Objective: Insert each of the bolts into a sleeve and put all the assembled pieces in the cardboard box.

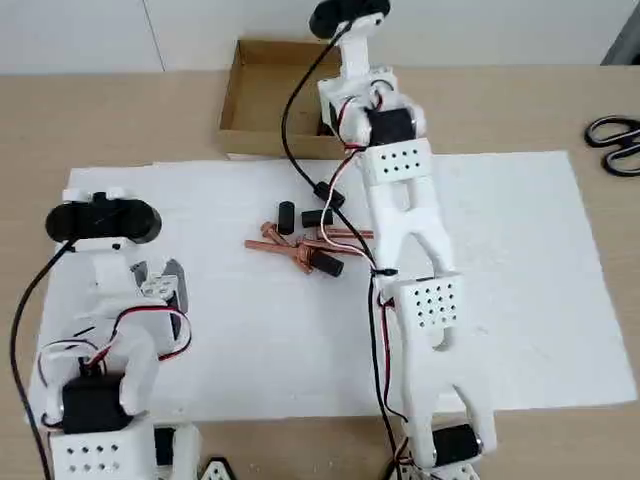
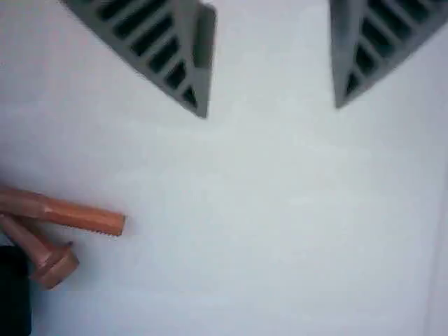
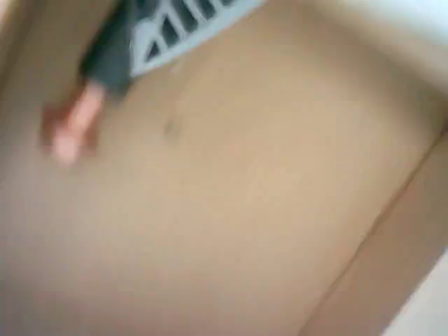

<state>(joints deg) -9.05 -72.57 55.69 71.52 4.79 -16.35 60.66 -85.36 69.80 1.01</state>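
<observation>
Upper centre of the high view: the right gripper (image 1: 333,112) is lowered inside the cardboard box (image 1: 232,110). In its wrist view an assembled piece (image 3: 87,98), a copper bolt (image 3: 72,127) seated in a black sleeve (image 3: 108,63), is seen at the gripper's tip, close over the box floor; whether it is clamped or already let go cannot be told. Lower left: the left gripper (image 2: 269,77) is held over the white sheet (image 1: 520,300), jaws spread wide, nothing between them. At mid-frame, a pile of loose bolts (image 1: 272,243) and three sleeves (image 1: 286,216) is left on the sheet, well apart from the box. Scissors (image 1: 615,140) lie at the right edge. Progress is judged early: one piece at the box, several pairs not yet joined or boxed.
</observation>
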